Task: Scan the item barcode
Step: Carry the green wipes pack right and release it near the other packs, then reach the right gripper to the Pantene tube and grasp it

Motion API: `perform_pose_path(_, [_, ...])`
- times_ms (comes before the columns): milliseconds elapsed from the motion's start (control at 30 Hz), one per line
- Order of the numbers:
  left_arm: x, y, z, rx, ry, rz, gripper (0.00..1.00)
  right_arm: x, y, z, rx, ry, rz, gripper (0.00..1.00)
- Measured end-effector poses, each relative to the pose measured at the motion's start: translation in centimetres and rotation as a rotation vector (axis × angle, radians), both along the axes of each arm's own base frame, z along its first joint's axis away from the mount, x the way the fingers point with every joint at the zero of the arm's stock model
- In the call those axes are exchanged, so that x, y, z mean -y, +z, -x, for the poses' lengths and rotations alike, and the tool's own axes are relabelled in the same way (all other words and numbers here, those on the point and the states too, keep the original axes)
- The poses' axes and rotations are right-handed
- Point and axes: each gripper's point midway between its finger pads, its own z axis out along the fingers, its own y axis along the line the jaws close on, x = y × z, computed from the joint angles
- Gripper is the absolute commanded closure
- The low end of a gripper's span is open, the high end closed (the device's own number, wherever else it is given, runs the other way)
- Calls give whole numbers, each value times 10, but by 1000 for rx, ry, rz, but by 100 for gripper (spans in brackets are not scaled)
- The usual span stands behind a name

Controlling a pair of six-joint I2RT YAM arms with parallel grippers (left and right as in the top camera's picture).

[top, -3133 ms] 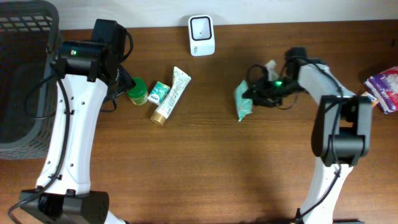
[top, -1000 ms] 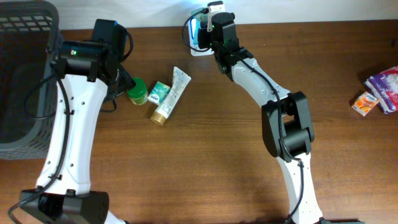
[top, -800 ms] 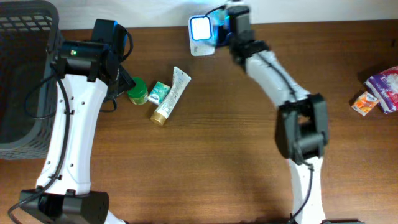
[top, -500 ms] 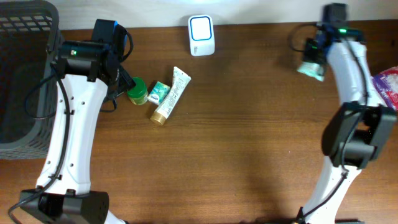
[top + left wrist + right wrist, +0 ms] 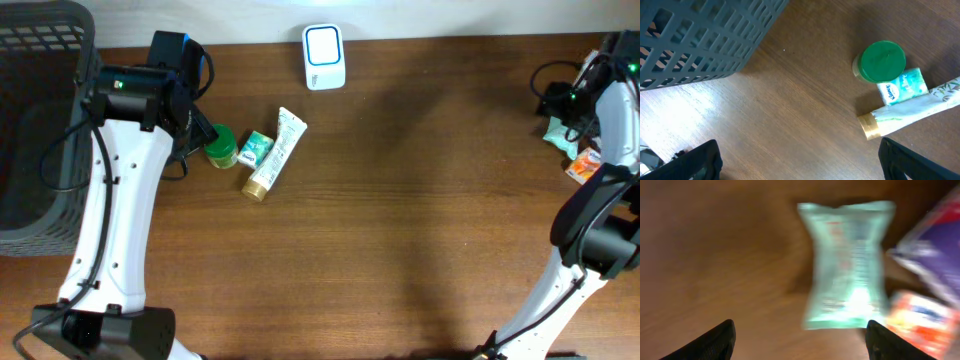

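**Far right, among the packets: jaws off the pouch**

Below my right gripper (image 5: 797, 342), jaws spread and empty, the pale green, soft crinkly plastic pouch (image 5: 847, 265) lies flat on the brown wooden table (image 5: 715, 255). It lies just beside a glossy purple packet (image 5: 930, 255) and a small orange packet (image 5: 920, 325). I'd lift straight up so I don't snag the limp film. My left gripper (image 5: 800, 160) is also wide and empty.

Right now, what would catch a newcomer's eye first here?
The pale green plastic packet at the far right, blurred, just beyond the open right gripper. Then the white rectangular scanner at the back edge and the dark grey mesh basket on the left.
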Motion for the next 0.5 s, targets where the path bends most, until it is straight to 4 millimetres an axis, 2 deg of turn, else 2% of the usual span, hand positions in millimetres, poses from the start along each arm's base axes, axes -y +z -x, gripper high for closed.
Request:
perform_pose_path(133, [0,0,0,-1,0,0,1,-61,5,-19,67,130,-181,20])
perform_pose_path(233, [0,0,0,-1,0,0,1,-169,12,-31,100,338,-458,16])
perform_pose_path(300, [0,0,0,0,0,0,1,-230,19,-31,101,456,-548,1])
perform_pose_path(333, [0,0,0,0,0,0,1,-278,24,-27,91,546,-589,1])
perform_pose_path(367, [0,0,0,0,0,0,1,-310,24,-22,75,605,-601,1])
perform_pose_path(433, [0,0,0,0,0,0,1,-366,21,-10,39,702,-578,1])
perform_pose_path(500, [0,0,0,0,0,0,1,-405,14,-2,4,704,-515,1])
